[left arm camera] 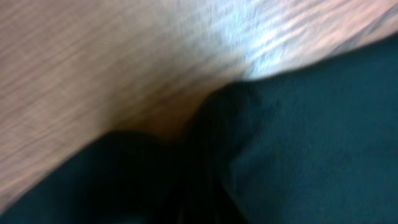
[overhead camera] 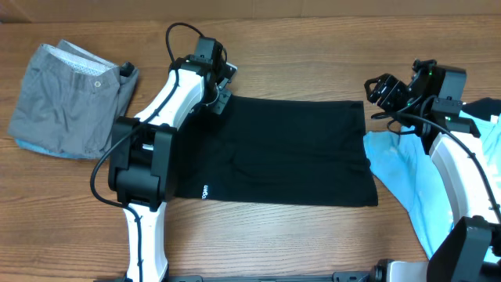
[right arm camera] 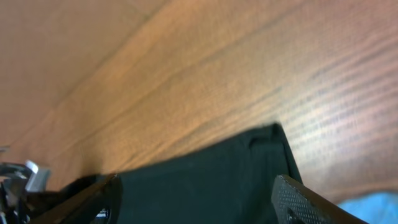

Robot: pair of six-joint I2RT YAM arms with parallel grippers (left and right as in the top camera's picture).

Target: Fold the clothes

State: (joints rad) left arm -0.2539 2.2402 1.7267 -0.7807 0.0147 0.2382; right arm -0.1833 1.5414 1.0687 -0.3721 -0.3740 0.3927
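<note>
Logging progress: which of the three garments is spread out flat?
The black garment, a smooth rectangle in the centre. The grey garment sits bundled at far left; the light blue garment lies rumpled at the right.

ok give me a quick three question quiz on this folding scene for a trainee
1. True or false: the black garment lies flat on the table.
2. Which lies furthest left in the overhead view? A grey shorts; B light blue garment; C black garment.
3. Fill in: the right tool hovers by the black garment's far ____ corner.

Key: 1 true; 2 A; 3 right.
</note>
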